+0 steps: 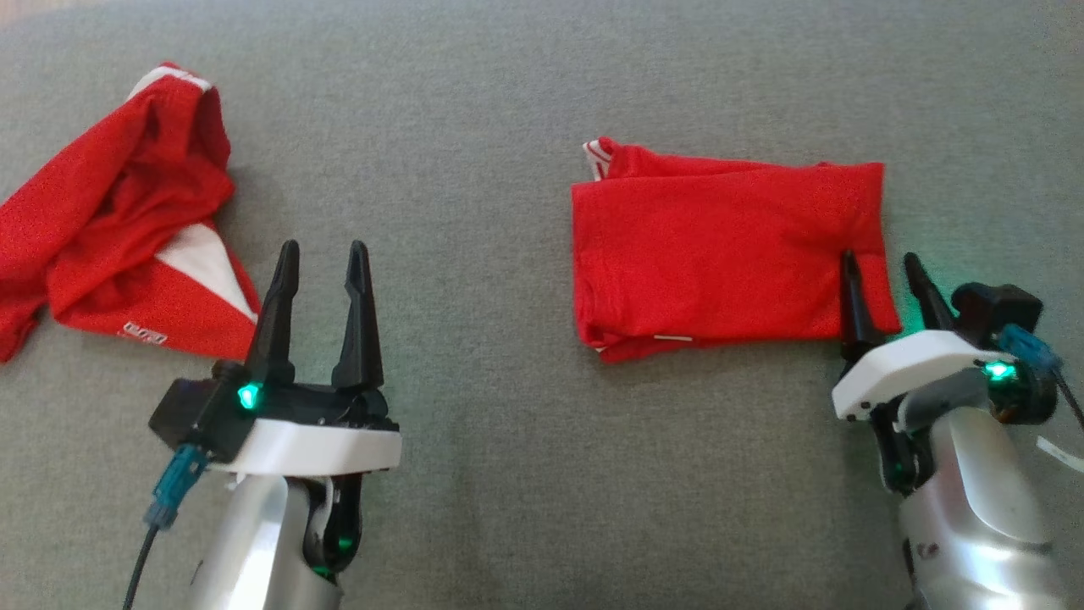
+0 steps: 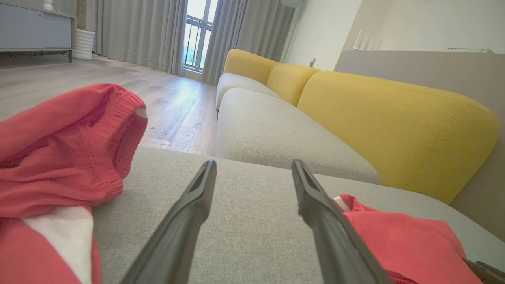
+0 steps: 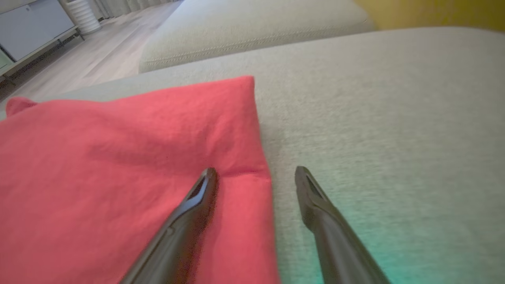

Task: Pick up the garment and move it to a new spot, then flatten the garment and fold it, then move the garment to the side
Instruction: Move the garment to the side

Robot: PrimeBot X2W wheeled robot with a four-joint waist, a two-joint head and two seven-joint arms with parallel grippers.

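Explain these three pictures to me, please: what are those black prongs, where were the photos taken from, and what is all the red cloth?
The prongs are the fingers of a two-armed robot's hands. The top picture looks down from its head; the other two come from cameras on each wrist, looking along the fingers. The left hand is open and holds nothing. The right hand is open too, one finger over the edge of the folded red garment, but not gripping it. A second, crumpled red garment with white patches lies to the left. Both rest on a grey cloth-covered surface, next to a grey and yellow sofa.
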